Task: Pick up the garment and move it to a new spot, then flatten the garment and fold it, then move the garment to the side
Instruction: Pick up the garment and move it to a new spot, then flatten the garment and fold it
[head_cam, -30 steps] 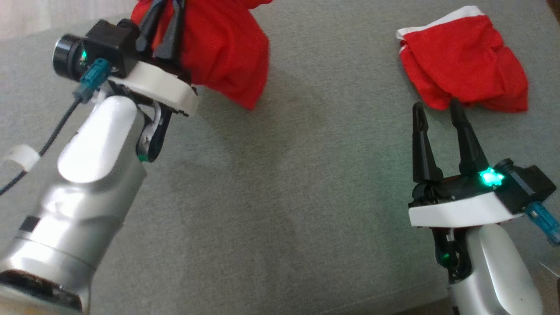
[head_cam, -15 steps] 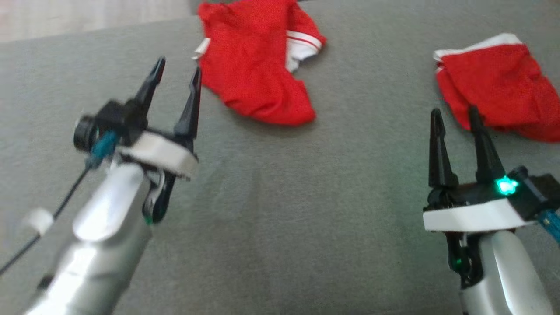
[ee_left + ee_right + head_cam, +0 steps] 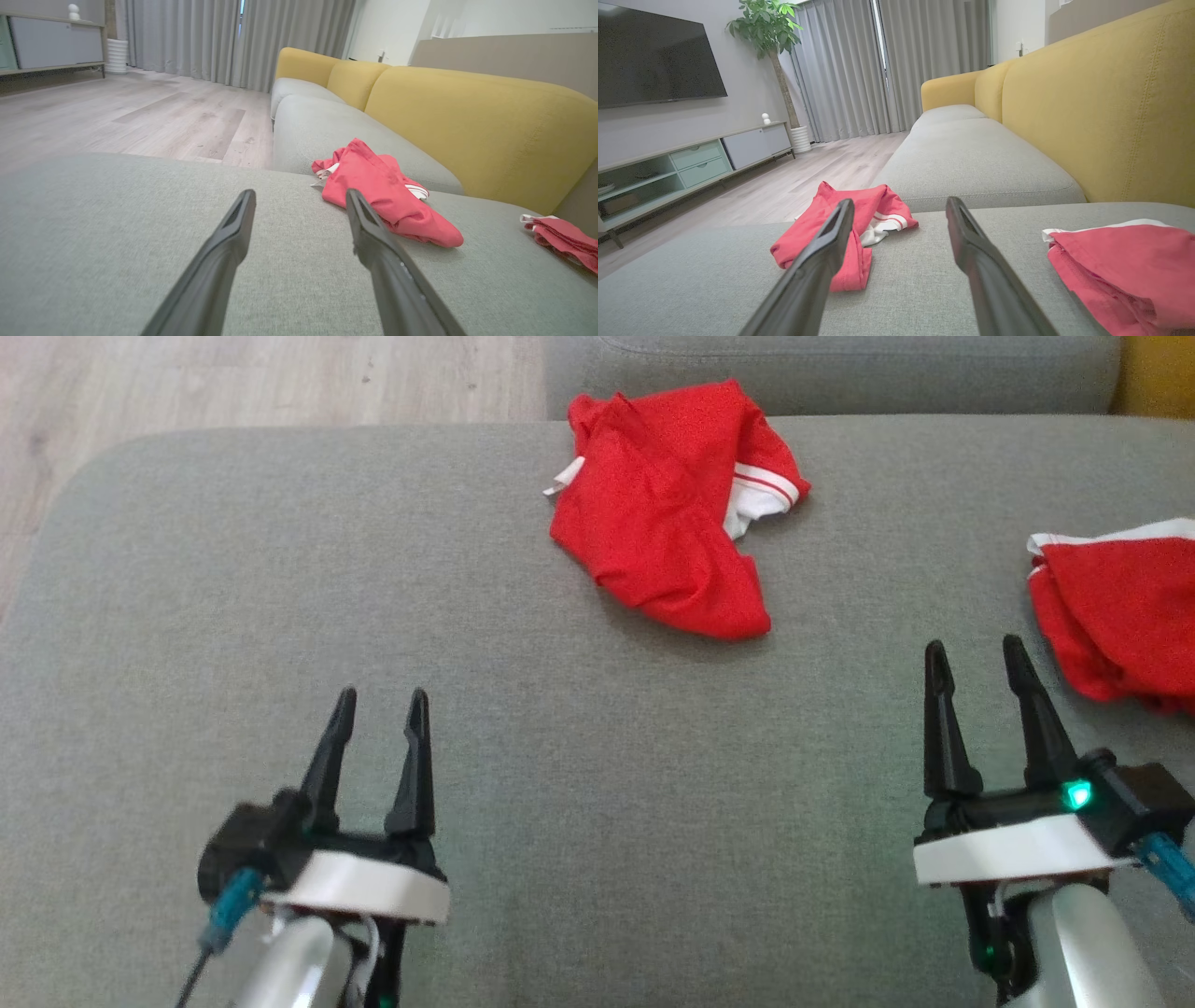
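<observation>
The garment (image 3: 663, 551) is a crumpled red piece with white trim, lying on the grey sofa seat (image 3: 280, 569) near its far edge; it also shows in the left wrist view (image 3: 383, 196) and the right wrist view (image 3: 882, 205). My left gripper (image 3: 383, 698) stands open at the lower left, well short of the garment, nothing between its fingers (image 3: 300, 193). At the lower right my right gripper (image 3: 974, 647) is open and empty too (image 3: 899, 201).
A second red garment (image 3: 1120, 607) lies at the right edge of the seat, just beyond my right gripper. The yellow backrest (image 3: 467, 116) runs along the right. Wooden floor (image 3: 233, 378) lies past the seat's rounded left and far edges.
My left gripper opened and let go of the garment, which now lies on the seat. The left arm pulled back toward me. The head camera has tilted too.
</observation>
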Controlling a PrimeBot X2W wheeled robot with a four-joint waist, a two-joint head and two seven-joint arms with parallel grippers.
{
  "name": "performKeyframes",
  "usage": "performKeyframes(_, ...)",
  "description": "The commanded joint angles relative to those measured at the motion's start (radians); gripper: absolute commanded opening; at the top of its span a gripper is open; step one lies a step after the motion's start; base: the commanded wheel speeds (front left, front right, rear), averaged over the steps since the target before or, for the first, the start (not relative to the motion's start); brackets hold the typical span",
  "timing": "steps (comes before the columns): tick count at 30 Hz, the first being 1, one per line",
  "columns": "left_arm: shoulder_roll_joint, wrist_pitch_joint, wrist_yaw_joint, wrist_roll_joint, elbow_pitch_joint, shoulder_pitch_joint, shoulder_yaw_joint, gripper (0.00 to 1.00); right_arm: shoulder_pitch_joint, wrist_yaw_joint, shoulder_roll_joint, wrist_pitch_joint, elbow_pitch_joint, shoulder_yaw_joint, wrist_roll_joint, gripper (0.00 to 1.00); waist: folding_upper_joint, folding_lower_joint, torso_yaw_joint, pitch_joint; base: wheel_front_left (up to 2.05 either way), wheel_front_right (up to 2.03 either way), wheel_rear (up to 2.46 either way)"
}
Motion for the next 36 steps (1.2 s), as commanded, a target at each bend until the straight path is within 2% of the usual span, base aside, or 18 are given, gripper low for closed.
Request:
performKeyframes(1,-0.008,-0.008,-0.002,0.012,-0.045,-0.014,0.062,1.0,-0.008,-0.001,-0.004,-0.011,-0.027,0.026,-0.006,1.0,0.0,0.0002,0.008,-0.007,0.0,0.0,0.0)
performKeyframes(8,-0.089,-0.008,-0.052,0.083,-0.067,0.022,0.125,1.0,-0.03,-0.001,-0.004,-0.011,-0.012,0.03,-0.044,1.0,0.0,0.0002,0.04,0.012,0.0,0.0,0.0)
performKeyframes(12,-0.112,-0.008,-0.083,0.111,-0.054,-0.001,0.14,1.0,-0.108,-0.001,-0.004,0.006,0.029,0.06,-0.085,1.0,0.0,0.0002,0.068,0.043,0.0,0.0,0.0)
performKeyframes(15,-0.128,-0.008,-0.097,0.124,-0.044,-0.016,0.142,1.0,-0.191,-0.001,-0.004,0.06,0.082,0.088,-0.106,1.0,0.0,0.0002,0.097,0.067,0.0,0.0,0.0)
performKeyframes(19,-0.141,-0.008,-0.111,0.126,-0.029,-0.03,0.132,1.0,-0.314,-0.001,-0.02,0.154,0.205,0.107,-0.075,1.0,0.0,0.0002,0.145,0.096,0.0,0.0,0.0)
performKeyframes(25,-0.147,-0.008,-0.117,0.101,-0.02,-0.04,0.109,1.0,-0.466,-0.001,-0.06,0.268,0.464,0.086,-0.018,1.0,0.0,0.0002,0.213,0.119,0.0,0.0,0.0)
performKeyframes(29,-0.147,-0.008,-0.106,0.079,-0.024,-0.039,0.09,1.0,-0.528,-0.001,-0.065,0.299,0.606,0.074,0.009,1.0,0.0,0.0002,0.241,0.122,0.0,0.0,0.0)
performKeyframes(32,-0.147,-0.008,-0.1,0.074,-0.026,-0.036,0.082,1.0,-0.556,-0.001,-0.065,0.309,0.684,0.102,0.02,1.0,0.0,0.0002,0.248,0.122,0.0,0.0,0.0)
performKeyframes(33,-0.147,-0.008,-0.098,0.073,-0.026,-0.036,0.081,1.0,-0.562,-0.001,-0.063,0.309,0.701,0.118,0.028,0.6,0.0,0.0002,0.249,0.122,0.0,0.0,0.0)
performKeyframes(34,-0.147,-0.008,-0.096,0.072,-0.027,-0.036,0.081,1.0,-0.567,-0.001,-0.062,0.3,0.712,0.14,0.034,0.0,0.0,0.0002,0.248,0.122,0.0,0.0,0.0)
performKeyframes(36,-0.147,-0.008,-0.091,0.071,-0.026,-0.036,0.081,1.0,-0.576,-0.001,-0.067,0.268,0.724,0.181,0.039,0.0,0.0,0.0002,0.24,0.119,0.0,0.0,0.0)
